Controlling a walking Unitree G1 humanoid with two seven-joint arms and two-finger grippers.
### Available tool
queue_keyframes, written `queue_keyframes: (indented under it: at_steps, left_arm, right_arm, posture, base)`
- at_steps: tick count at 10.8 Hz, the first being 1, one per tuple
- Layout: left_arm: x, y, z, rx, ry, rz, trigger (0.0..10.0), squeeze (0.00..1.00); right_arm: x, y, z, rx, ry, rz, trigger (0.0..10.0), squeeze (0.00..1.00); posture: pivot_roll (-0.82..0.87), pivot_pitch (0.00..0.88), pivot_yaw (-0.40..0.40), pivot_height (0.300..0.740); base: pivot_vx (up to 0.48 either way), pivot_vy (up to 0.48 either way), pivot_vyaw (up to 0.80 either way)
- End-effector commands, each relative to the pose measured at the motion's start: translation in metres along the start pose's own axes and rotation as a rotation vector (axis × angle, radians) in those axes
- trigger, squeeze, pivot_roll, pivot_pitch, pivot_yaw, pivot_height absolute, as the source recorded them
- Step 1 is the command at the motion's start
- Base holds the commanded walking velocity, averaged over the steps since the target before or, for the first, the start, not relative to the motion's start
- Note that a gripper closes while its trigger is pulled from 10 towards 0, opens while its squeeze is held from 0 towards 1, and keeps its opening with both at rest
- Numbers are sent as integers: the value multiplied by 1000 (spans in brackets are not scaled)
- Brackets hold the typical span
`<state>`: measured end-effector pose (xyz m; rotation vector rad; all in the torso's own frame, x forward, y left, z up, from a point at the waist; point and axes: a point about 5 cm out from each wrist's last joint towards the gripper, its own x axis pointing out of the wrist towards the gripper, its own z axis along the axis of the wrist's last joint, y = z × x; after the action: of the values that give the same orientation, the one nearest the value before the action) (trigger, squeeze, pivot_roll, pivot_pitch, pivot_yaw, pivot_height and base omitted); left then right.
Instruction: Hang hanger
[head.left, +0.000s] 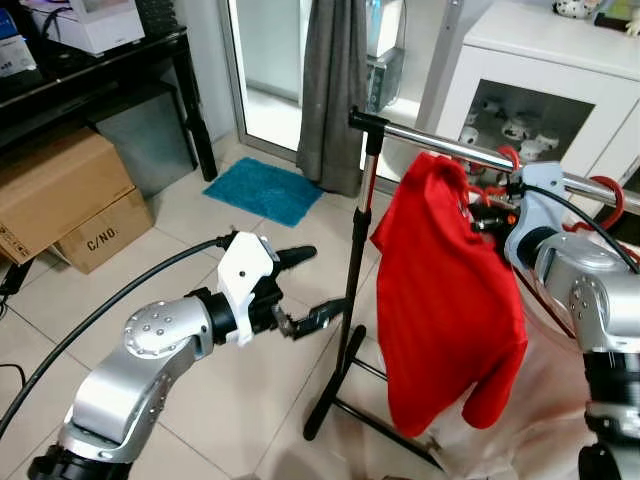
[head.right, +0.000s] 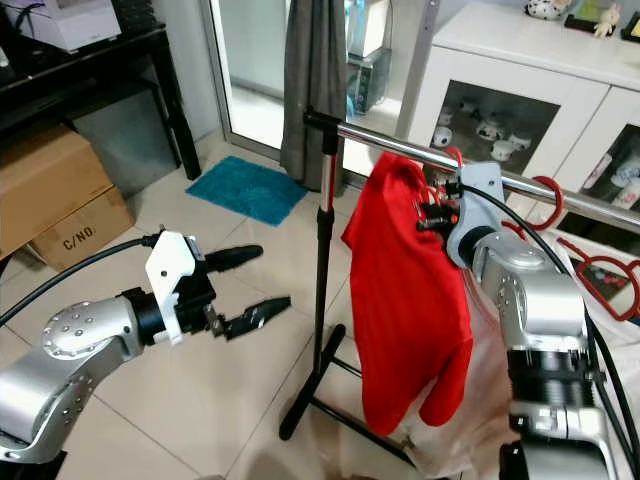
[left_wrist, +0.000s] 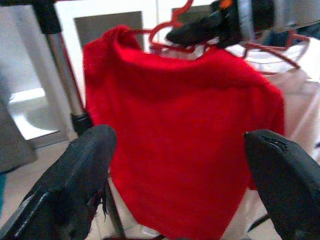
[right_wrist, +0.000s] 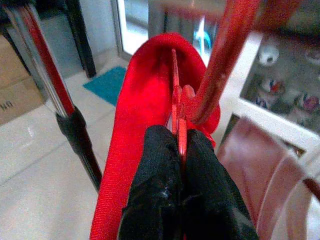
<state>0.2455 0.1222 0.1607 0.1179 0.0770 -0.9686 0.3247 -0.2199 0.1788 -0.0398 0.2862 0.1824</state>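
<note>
A red shirt (head.left: 445, 300) hangs on a red hanger (right_wrist: 179, 125) beside the chrome rail (head.left: 440, 145) of a clothes rack. My right gripper (head.left: 487, 215) is up at the rail, shut on the hanger's neck; its black fingers (right_wrist: 165, 200) pinch the red wire, and the hook (head.right: 452, 158) rises at the rail. My left gripper (head.left: 305, 287) stands open, left of the rack's upright pole (head.left: 355, 270), pointing at the shirt (left_wrist: 180, 145) with nothing between its fingers.
More red hangers (head.left: 605, 205) hang further right on the rail with pale clothes on them. Behind stands a white cabinet (head.left: 550, 70). Cardboard boxes (head.left: 60, 200) and a black table (head.left: 120, 60) are at the left, a blue mat (head.left: 262, 188) lies on the tiled floor.
</note>
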Motion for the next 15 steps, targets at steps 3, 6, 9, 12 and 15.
queue_keyframes:
  at_steps: [3, 6, 9, 12, 15]
  left_arm:
    - [0, 11, -10, 7, 11, 154, 10000, 918]
    - [-1, 8, -25, -14, 44, 196, 10000, 922]
    - [0, 8, -28, -20, 44, 218, 10000, 918]
    - [1, 10, -29, -22, 41, 226, 10000, 918]
    - [2, 13, -28, -17, 33, 238, 10000, 922]
  right_arm:
    - [-21, 3, 14, -10, -145, -48, 0, 0]
    - [-37, 27, -17, -23, -139, -1, 0, 0]
    - [-42, 46, -39, 26, -162, 16, 0, 0]
    - [-42, 58, -45, 40, -166, 54, 0, 0]
    - [-39, 66, -43, 41, -188, 83, 0, 0]
  posture:
    - [-96, 0, 24, 740]
    - [-88, 0, 20, 740]
    - [-86, 0, 18, 740]
    - [-82, 0, 18, 740]
    - [-76, 0, 14, 740]
  base:
    - [0, 0, 0]
    - [0, 0, 0]
    - [0, 0, 0]
    - [0, 0, 0]
    - [0, 0, 0]
